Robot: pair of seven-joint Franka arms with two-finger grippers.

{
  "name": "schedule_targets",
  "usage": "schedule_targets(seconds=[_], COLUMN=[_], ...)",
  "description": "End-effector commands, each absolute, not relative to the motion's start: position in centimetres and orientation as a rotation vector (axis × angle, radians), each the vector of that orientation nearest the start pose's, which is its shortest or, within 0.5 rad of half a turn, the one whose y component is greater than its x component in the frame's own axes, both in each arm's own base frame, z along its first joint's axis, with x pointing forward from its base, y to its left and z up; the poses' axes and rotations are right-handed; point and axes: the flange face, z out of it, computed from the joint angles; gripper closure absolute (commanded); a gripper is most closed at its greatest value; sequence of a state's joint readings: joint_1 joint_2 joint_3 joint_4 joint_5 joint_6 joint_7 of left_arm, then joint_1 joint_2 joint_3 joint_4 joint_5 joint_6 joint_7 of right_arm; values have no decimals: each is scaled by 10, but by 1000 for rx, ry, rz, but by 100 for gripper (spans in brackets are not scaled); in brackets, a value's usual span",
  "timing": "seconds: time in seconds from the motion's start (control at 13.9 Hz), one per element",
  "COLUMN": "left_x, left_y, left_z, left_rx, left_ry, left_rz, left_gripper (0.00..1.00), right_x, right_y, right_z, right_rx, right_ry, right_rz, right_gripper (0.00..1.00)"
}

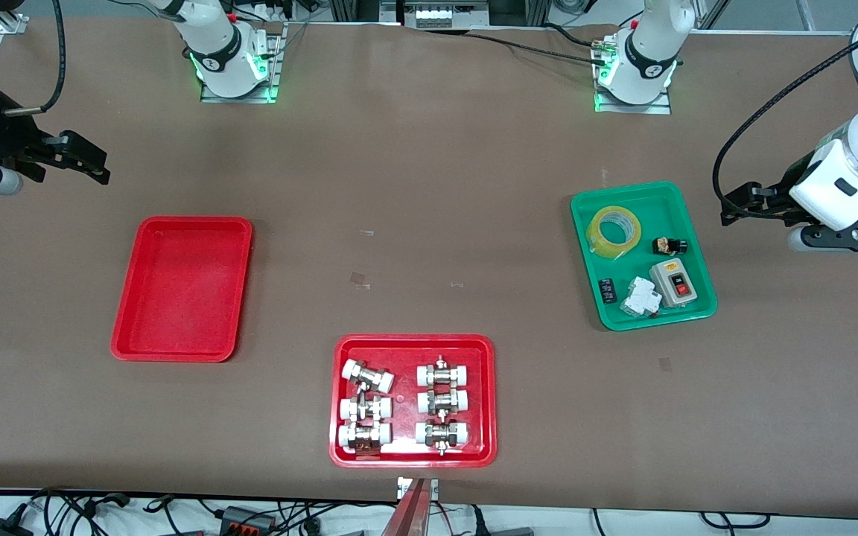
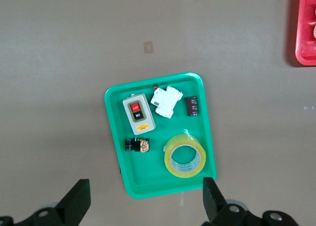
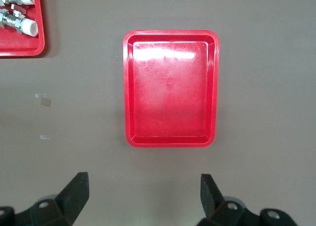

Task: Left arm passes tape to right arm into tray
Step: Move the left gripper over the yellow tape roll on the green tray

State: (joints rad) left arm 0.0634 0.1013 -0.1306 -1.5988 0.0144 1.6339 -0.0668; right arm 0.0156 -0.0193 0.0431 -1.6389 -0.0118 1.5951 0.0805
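The tape (image 1: 614, 231), a yellowish roll, lies flat in the green tray (image 1: 660, 202) toward the left arm's end of the table. It also shows in the left wrist view (image 2: 185, 156). My left gripper (image 1: 738, 205) is open and empty, up in the air beside the green tray; the left wrist view shows it (image 2: 145, 189) over that tray's edge. The plain red tray (image 1: 183, 290) lies empty toward the right arm's end, also in the right wrist view (image 3: 170, 87). My right gripper (image 1: 94, 165) is open and empty, over bare table beside the red tray (image 3: 143, 181).
The green tray (image 2: 148, 176) also holds a grey switch box (image 1: 675, 283), a white breaker (image 1: 641, 296) and small black parts. A red tray (image 1: 414, 340) with several white-capped metal fittings sits near the front camera, mid-table. Small tape scraps mark the brown tabletop.
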Motion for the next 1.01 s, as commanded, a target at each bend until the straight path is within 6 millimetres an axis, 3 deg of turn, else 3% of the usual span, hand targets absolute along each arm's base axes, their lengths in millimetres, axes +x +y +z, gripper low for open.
schedule_targets(seconds=[0.0,0.07,0.29,0.36,0.43,0.58,0.72,0.86,0.93], left_x=[582,582,593,598,610,611,609,587,564], left_y=[-35,-36,-36,-40,-37,-17,-16,-18,-25], left_z=[566,565,554,541,503,467,430,368,341], left_rx=[-3148,-3146,-3150,-3137,-3134,-3130,-3119,-3118,-3117], left_ry=[-5,-3,-5,11,4,-21,-21,-20,0], left_rz=[101,101,116,149,252,352,440,448,411], left_gripper=[0,0,0,0,0,0,0,0,0], right_x=[552,553,565,565,564,564,564,564,564], right_y=[33,33,32,31,31,32,33,34,35], right_z=[617,626,625,625,625,624,624,624,624], right_rx=[-3156,-3157,-3154,-3154,-3156,-3155,-3156,-3156,-3155], right_ry=[17,19,10,7,7,7,7,7,5], right_rz=[8,-28,-26,-26,-23,-16,-16,-16,-14], right_gripper=[0,0,0,0,0,0,0,0,0])
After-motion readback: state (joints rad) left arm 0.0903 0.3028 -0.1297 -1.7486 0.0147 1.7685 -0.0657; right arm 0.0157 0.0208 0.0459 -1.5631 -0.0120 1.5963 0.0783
